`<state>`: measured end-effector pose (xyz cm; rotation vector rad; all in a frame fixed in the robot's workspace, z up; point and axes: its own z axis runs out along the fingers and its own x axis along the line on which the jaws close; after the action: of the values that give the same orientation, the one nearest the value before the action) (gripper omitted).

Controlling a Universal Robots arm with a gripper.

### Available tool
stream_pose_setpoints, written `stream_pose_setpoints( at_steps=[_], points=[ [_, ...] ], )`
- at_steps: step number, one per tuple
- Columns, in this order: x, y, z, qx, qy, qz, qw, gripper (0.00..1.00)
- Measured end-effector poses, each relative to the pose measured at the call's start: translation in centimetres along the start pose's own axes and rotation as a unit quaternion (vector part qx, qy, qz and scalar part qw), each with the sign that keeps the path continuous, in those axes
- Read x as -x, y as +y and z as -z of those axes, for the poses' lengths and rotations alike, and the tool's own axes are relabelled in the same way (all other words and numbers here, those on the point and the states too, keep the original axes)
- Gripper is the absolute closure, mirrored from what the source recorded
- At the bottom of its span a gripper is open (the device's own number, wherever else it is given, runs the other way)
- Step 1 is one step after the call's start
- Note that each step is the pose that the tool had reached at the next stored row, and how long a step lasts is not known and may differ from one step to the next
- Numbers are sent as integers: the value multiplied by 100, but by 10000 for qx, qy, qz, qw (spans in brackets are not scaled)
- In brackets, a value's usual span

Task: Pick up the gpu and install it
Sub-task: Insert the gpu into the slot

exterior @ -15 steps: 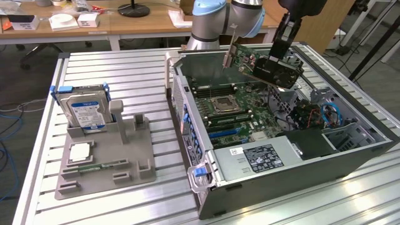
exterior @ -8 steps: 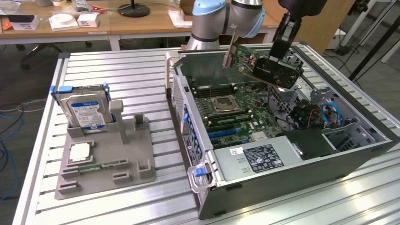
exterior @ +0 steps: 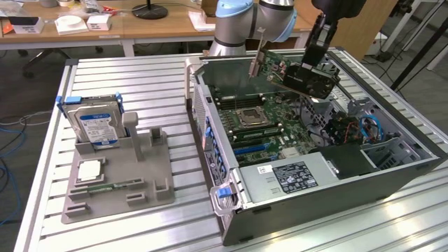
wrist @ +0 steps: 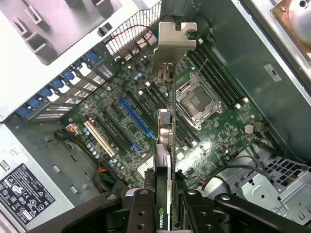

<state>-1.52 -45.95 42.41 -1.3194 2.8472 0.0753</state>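
One gpu [exterior: 308,80], edge-down and tilted, clamped between the fingers of the gripper [wrist: 165,200]; held above the motherboard [exterior: 255,123] of the open computer case [exterior: 350,194], not seated in a slot.

Ext cam: I'm looking from high on the near side, tilted down across the bench [exterior: 140,79] twd the arm base [exterior: 234,31] at the far edge. Mid distance, with the whole PC case [exterior: 329,210] on the exterior view's right. Wrist cam: sits just behind the tool [wrist: 165,201], facing approx straight down into the case, v. close, gpu [wrist: 171,43] edge-on dead centre. Both cams share the motherboard [exterior: 263,131], CPU socket [exterior: 251,117] & PSU label [exterior: 295,176].
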Motion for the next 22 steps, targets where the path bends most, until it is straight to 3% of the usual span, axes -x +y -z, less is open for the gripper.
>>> stream_pose_setpoints(
  at_steps=[7,22],
  points=[
    [0,0,0,1,3,62,10000,74],
    [0,0,0,12,24,558,9984,74]
  ],
)
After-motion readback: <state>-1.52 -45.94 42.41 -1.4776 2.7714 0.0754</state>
